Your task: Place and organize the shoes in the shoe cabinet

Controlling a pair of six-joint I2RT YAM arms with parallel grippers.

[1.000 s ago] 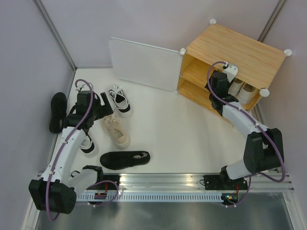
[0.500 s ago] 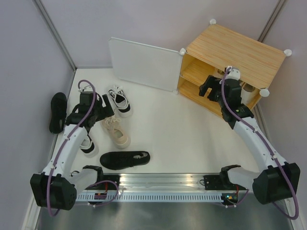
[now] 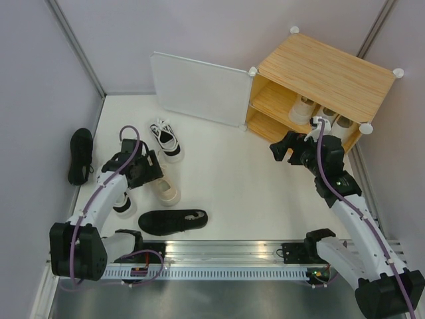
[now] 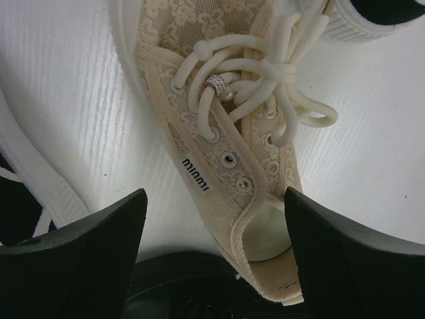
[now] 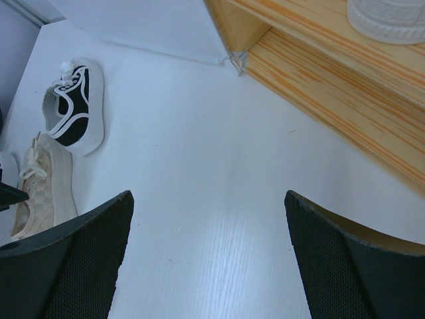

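Shoes lay scattered over the left half of the white table (image 3: 226,173) when I checked the top view. One black shoe (image 3: 80,156) sat at far left, by the wall. Next right, a white shoe with black trim (image 3: 121,203) was partly hidden under my left arm. The left gripper (image 3: 147,174) hung over the cream lace-up shoe (image 3: 166,191), jaws spread. In the left wrist view its fingers (image 4: 80,249) straddled that shoe's heel end, and I couldn't tell if either pad touched it. Another black-trimmed white shoe (image 3: 166,139) sat above it in the frame, and a second black shoe (image 3: 172,220) lay on its side below, near the rail (image 3: 232,251).

At top centre, the white door panel (image 3: 199,90) stood swung open. The shoe cabinet (image 3: 325,76) was at upper right, with three pale shoes (image 3: 302,109) on its upper shelf. The right gripper (image 3: 279,147) hovered just in front of the cabinet, fingers (image 5: 66,259) wide apart and holding nothing.
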